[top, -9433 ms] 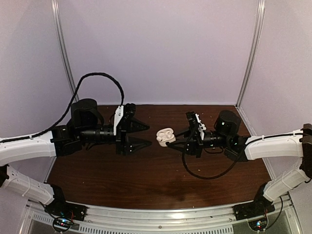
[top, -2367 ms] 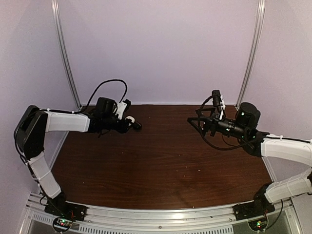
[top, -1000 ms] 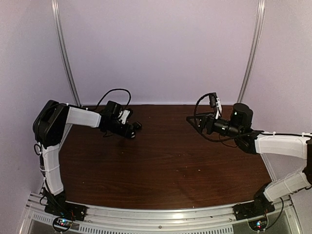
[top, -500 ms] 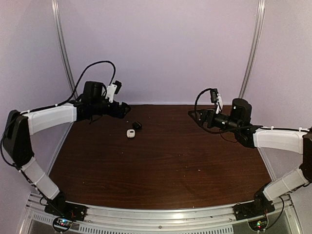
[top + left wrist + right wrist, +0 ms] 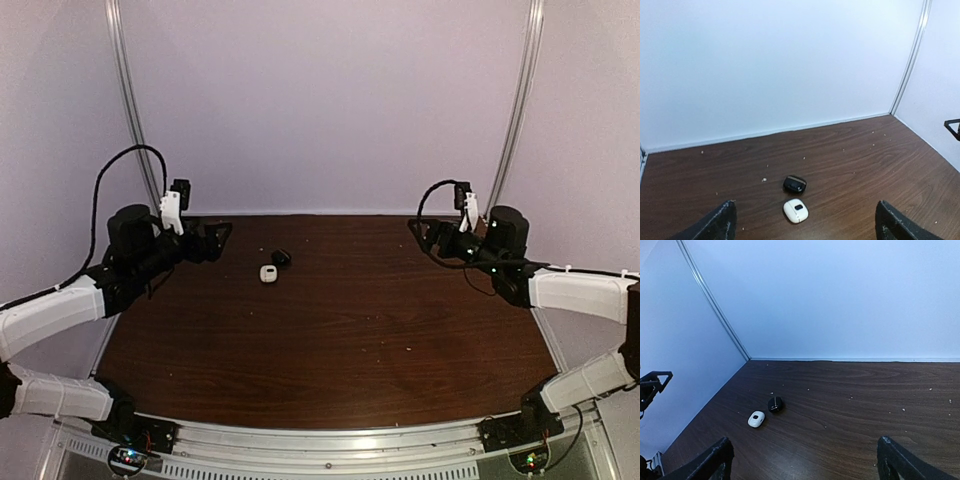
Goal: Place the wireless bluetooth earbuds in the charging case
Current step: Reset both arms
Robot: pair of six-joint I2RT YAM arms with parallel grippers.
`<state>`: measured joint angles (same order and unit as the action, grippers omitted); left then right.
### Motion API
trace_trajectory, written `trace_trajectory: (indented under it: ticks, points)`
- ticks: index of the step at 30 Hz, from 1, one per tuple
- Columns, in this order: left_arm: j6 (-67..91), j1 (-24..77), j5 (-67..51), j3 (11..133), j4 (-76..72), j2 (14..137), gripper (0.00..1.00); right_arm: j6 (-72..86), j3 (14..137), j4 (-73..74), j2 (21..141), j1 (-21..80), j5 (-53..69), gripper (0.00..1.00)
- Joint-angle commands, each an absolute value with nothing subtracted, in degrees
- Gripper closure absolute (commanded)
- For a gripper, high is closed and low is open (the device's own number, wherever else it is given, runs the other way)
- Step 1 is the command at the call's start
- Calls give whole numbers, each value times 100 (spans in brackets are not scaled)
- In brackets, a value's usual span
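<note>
The left claw (image 5: 212,240) hung wide open and empty, well left of the white case (image 5: 268,272). That case lay shut on the table (image 5: 350,330), with the black case (image 5: 281,257) shut just behind it. The earbuds could not be seen. The right claw (image 5: 432,236) stood wide and empty, far right of the white case.

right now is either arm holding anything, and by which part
Nothing is held. The left gripper and the right gripper both stand open and empty. The white case and black case lie on the table, apart from both.
</note>
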<state>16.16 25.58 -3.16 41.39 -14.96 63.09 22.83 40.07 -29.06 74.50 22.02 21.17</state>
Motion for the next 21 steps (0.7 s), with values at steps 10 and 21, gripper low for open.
trace_trajectory:
  ticks: [10, 21]
  points:
    - [2711, 2514, 166, 2762, -2741, 6485, 2, 2528, 2548, -3706, 7293, 2109, 820, 0]
    - [2742, 2514, 186, 2831, -2760, 6772, 2, 2553, 2451, -3885, 7523, 2109, 940, 0]
